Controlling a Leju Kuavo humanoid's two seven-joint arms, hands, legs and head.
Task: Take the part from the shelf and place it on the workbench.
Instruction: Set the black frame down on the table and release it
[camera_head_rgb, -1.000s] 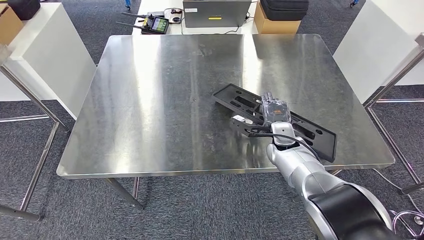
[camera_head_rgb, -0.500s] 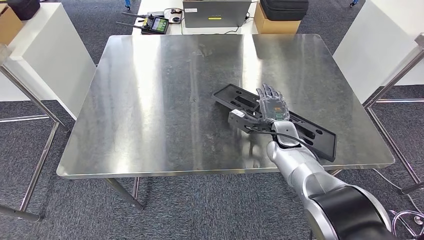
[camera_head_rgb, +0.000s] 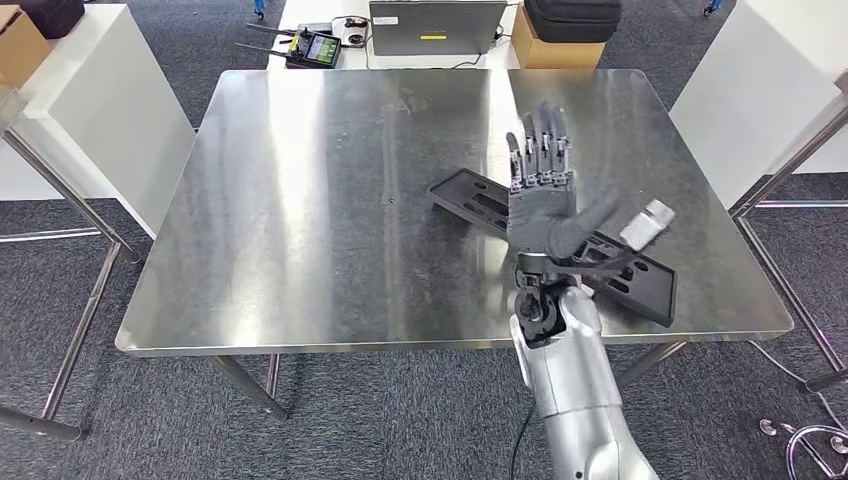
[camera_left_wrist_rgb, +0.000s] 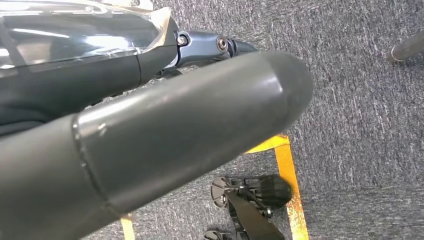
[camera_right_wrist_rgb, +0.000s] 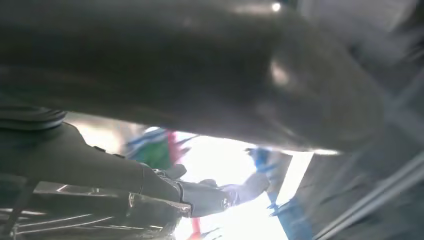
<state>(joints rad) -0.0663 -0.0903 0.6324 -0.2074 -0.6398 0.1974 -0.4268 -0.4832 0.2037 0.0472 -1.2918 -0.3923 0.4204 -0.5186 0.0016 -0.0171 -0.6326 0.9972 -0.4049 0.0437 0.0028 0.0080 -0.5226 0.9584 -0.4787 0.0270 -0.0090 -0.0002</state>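
Part: long flat black plastic tray-like part (camera_head_rgb: 620, 275), rectangular, with raised rim and slotted cut-outs; lies flat and slantwise on the workbench, toward its near right corner, one end near the table's middle, the other close to the front edge.
Part versus hand: lies free on the steel, under and behind the right hand; no finger touching it, middle stretch hidden by the palm.
Right hand: right hand (camera_head_rgb: 542, 195) raised above the part, palm dark grey, dark segmented fingers (camera_head_rgb: 540, 140) straight, spread and pointing away from the robot; thumb out to the side, blurred; holding nothing.
Right arm: silver rounded forearm (camera_head_rgb: 572, 390) rising from the bottom edge of the head view, thin black cable along it.
Left hand: left hand (camera_left_wrist_rgb: 150, 145) seen close in the left wrist view as a thick smooth grey thumb with darker glossy parts beside it; cannot tell whether fingers are spread or curled.
Workbench: rectangular workbench (camera_head_rgb: 300, 220) with brushed steel top, shiny, streaked with reflections, on thin metal legs.
Floor: grey flecked carpet (camera_head_rgb: 150, 420), with yellow tape strip (camera_left_wrist_rgb: 287, 190) in the left wrist view.
Beyond the bench: white table with laptop (camera_head_rgb: 435, 27), handheld controller (camera_head_rgb: 318, 48), cardboard box (camera_head_rgb: 552, 48) topped by a black case.
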